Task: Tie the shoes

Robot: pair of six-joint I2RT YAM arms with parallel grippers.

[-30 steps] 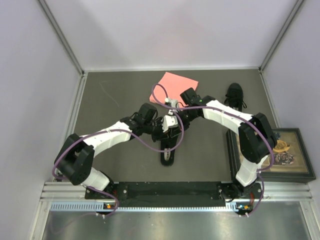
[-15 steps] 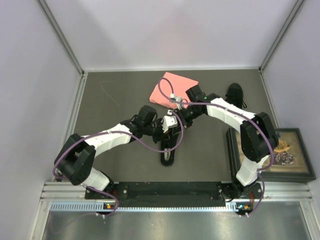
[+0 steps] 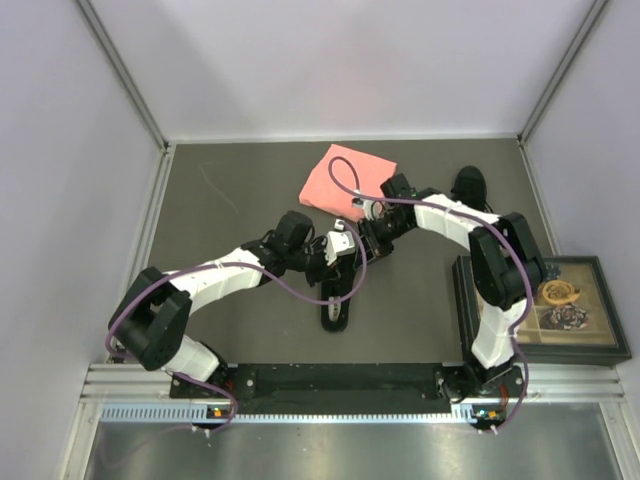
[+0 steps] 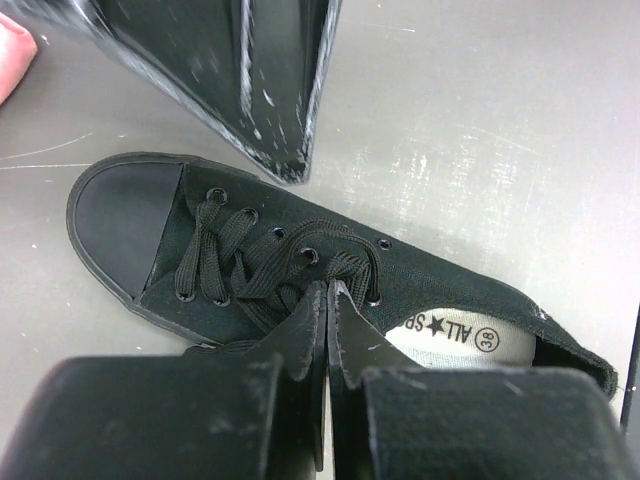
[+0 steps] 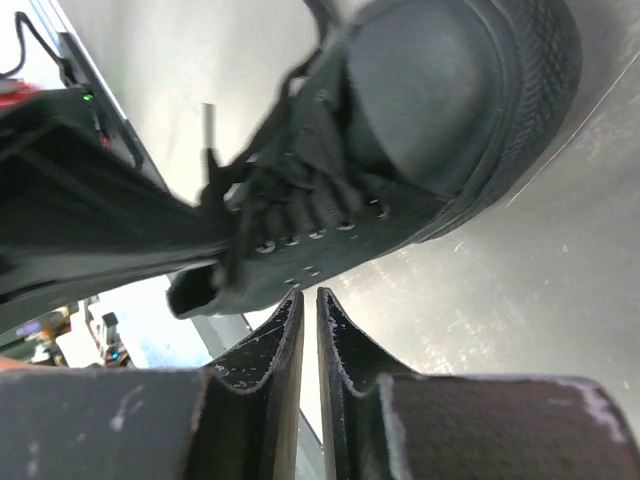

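1. The dark grey tabletop (image 3: 230,200) carries everything.
2. The left arm (image 3: 215,280) and the right arm (image 3: 455,225) both reach in to meet over its middle.
3. A dark framed box (image 3: 580,352) sits at the right edge, beside the right arm.
4. A pink folded cloth (image 3: 330,180) lies far of centre.
5. One black shoe (image 3: 334,305) lies mid-tabletop under both arms, heel toward the near edge, pale insole showing. The other shoe (image 3: 470,188) stands far right, well apart.
6. The left end effector (image 4: 327,290) is fully closed, tips on the laces (image 4: 250,265) of the centre shoe; whether a lace is pinched cannot be told.
7. The right end effector (image 5: 309,295) is barely ajar beside that shoe's toe, and holds nothing visible.
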